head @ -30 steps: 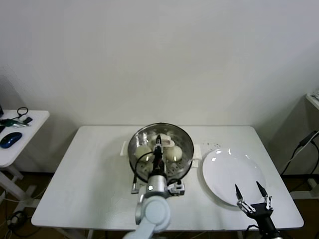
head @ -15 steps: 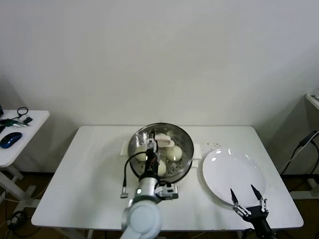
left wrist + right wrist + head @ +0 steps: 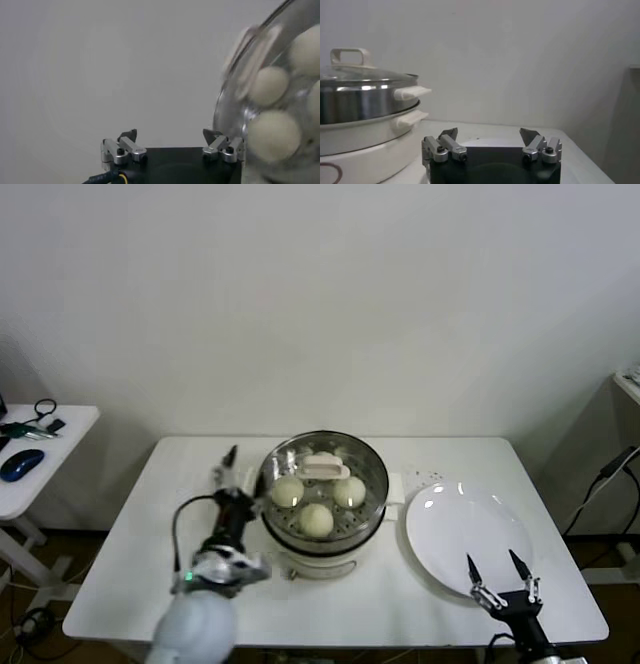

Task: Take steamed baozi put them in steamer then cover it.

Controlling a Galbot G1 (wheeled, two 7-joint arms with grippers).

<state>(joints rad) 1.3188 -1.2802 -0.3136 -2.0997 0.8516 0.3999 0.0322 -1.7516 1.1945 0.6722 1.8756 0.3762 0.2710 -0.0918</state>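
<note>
Now the round shiny stainless-steel steamer (image 3: 372,489) on its white electric pot base sits mid-desk, nearer the far edge of the white rectangular desk (image 3: 130,554) than the near one, and the round clear glass cover (image 3: 352,456) with its cream-white bar handle rests on its rim. Through the glass three small round cream-white steamed baozi (image 3: 316,519) show clearly; a fourth is partly hidden beneath the bar handle. The left end effector (image 3: 240,464) stands just beside the steamer's left wall, off the cover, with its fingers spread wide and nothing between them; in the left wrist view the cover's edge and the buns fill one side while bare wall fills the other. Open desk surface stretches from that arm to the desk's left edge. The large flat round white plate (image 3: 465,534) lies just to the right of the steamer, a narrow strip of desk between them, its rim near the desk's right-front corner. The right end effector (image 3: 499,576) hovers over the plate's near rim, fingers wide apart and holding nothing.
</note>
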